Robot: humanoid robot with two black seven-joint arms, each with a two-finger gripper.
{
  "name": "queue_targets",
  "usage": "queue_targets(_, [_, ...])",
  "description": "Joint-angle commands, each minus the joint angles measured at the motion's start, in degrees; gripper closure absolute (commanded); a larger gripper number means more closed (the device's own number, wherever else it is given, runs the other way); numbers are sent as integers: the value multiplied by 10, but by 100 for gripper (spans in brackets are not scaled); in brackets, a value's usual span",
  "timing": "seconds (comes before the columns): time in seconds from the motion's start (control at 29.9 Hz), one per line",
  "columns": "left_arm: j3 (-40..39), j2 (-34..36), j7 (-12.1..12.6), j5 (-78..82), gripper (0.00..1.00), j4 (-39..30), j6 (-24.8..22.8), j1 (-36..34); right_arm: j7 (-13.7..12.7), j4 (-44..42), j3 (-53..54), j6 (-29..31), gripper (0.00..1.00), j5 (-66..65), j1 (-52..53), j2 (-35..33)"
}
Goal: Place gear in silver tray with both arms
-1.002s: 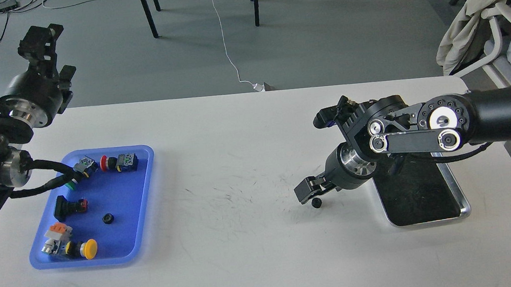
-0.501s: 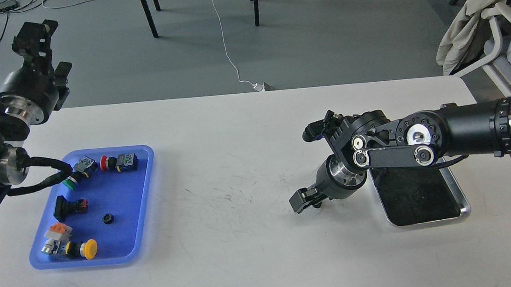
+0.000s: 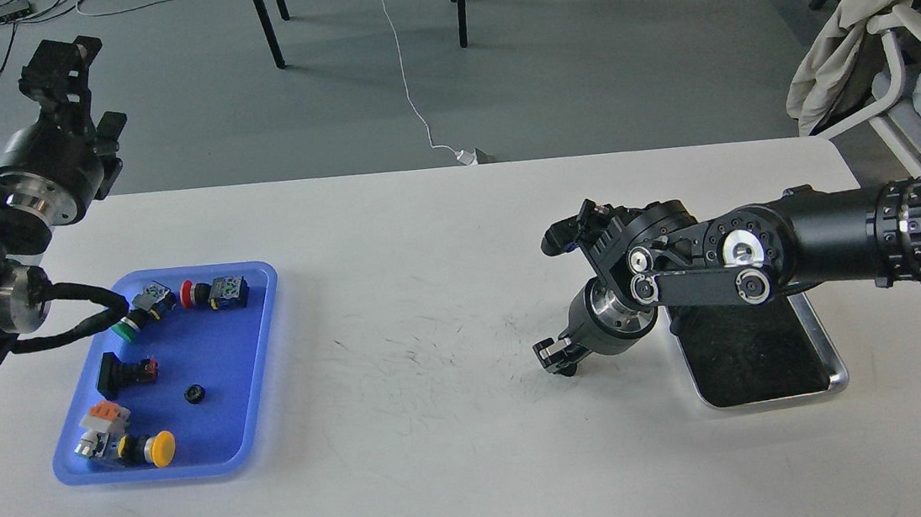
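Shiny silver tray (image 3: pixel 829 345) with rounded corners, raised rim and dark mirror-like bottom, flat on the white table at right of the frame, upper part hidden behind the black right arm (image 3: pixel 814 245). Gear not clearly discernible near it.

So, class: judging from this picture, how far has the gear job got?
Done: nothing lies in the silver tray yet. In hand: the right gripper sits low on the table just left of the tray; it has closed on a black gear. Left: one black gear waits in the blue tray; the left gripper hangs idle.
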Motion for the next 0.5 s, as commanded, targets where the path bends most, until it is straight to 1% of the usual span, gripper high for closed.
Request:
queue_targets(0.0, [0,0,0,0,2,3,0,0,6,0,0,0,98,1,0,0])
queue_targets(0.13, [0,3,0,0,2,4,-1,0,8,0,9,0,99,5,6,-2])
queue_targets(0.23, [0,3,0,0,2,10,-1,0,8,7,38,0,99,11,32,-29])
queue_targets(0.37, [0,2,0,0,2,11,-1,0,8,48,82,0,99,12,82,-119])
queue_targets(0.47, [0,1,0,0,2,11,-1,0,9,81,103,0,98,12,120,-222])
